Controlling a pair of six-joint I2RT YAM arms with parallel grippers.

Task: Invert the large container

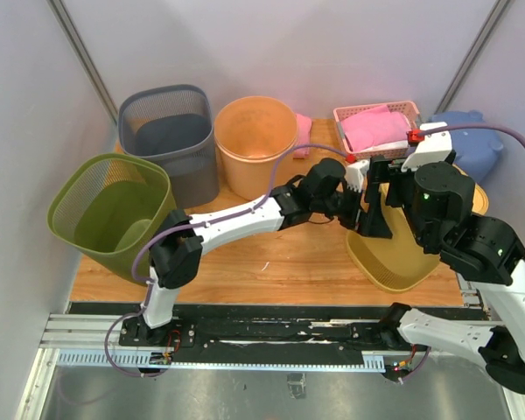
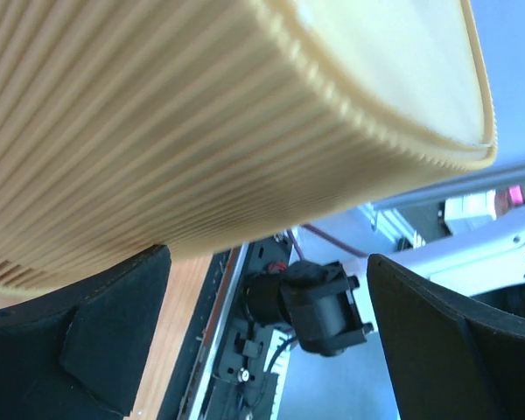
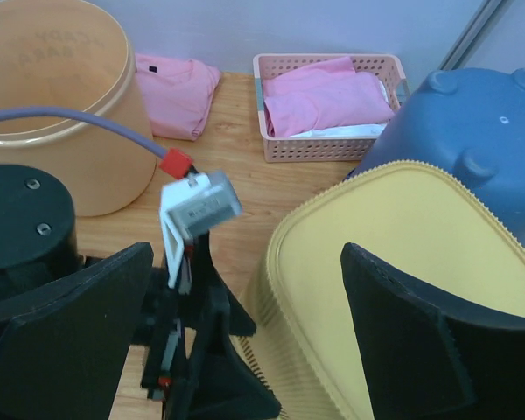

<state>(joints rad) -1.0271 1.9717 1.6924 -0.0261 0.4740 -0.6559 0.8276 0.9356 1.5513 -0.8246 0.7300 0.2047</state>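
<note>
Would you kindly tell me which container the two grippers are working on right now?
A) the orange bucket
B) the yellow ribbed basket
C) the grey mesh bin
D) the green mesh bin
B: each wrist view shows the yellow ribbed basket right at the left gripper and right gripper.

Seen from the middle of the counter [image 1: 280,267], the front strip at six o'clock is bare. The left arm [image 1: 236,219] slants across from eight to two. The yellow basket [image 1: 394,262] fills four, the orange bucket [image 1: 255,140] twelve and the green mesh bin [image 1: 114,210] nine.
</note>
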